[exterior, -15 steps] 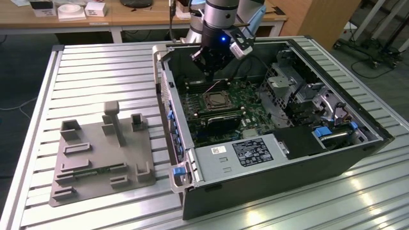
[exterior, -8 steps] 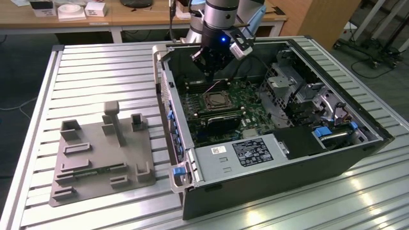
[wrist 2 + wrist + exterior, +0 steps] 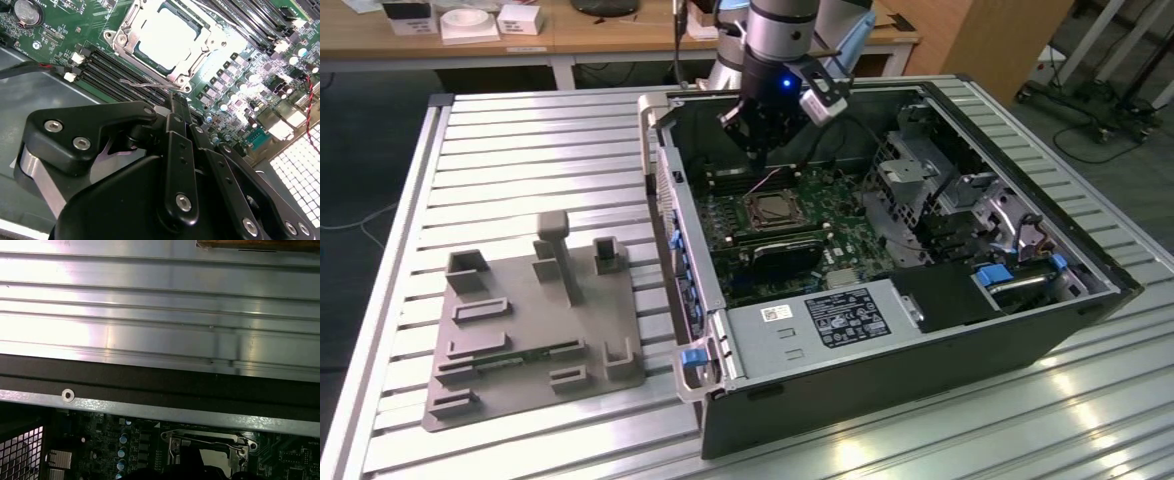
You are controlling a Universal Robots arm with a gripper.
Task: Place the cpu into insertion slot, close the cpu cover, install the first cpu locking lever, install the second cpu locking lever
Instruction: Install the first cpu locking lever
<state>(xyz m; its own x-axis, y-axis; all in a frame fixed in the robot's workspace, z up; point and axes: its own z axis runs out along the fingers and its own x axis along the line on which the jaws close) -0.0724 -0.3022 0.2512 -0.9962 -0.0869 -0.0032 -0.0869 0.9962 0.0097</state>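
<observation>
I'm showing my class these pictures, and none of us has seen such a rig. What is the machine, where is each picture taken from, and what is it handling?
A robot arm reaches into an open computer case lying on a slatted metal table. The exterior view comes from a camera off the arm; both wrist views come from cameras riding on it. Its gripper, holding nothing I can see, hangs beside the insertion slot, where the cpu already sits with the cpu cover down around it. A grey tray lies at the exterior view's left.
</observation>
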